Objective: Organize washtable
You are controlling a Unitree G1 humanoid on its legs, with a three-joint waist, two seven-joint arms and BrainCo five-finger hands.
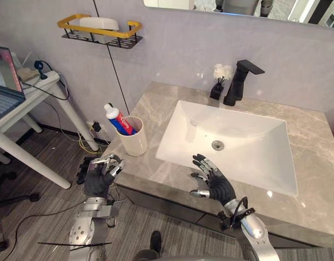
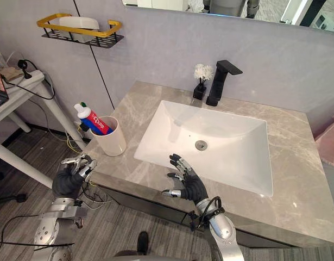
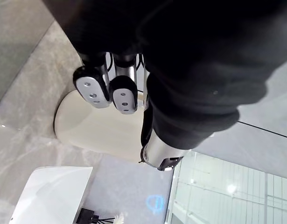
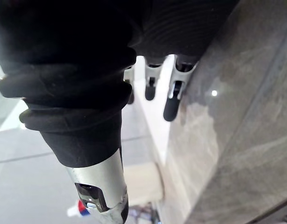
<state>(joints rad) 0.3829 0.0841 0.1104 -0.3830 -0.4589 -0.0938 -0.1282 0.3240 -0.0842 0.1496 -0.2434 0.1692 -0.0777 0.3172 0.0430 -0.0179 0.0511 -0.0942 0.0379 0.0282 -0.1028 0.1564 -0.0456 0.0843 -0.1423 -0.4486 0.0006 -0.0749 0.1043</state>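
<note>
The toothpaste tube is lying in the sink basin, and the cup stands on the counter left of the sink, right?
Not quite. The toothpaste tube stands in the cup, not in the sink, as the left eye view shows. The cup does stand on the counter left of the sink.

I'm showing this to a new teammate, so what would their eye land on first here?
Probably the white sink sunk in the grey marble counter, with the black faucet at its back. Next, the right hand, fingers spread, over the sink's front rim, and the cream cup holding a red-and-white toothpaste tube at the counter's left edge, near the curled left hand.
</note>
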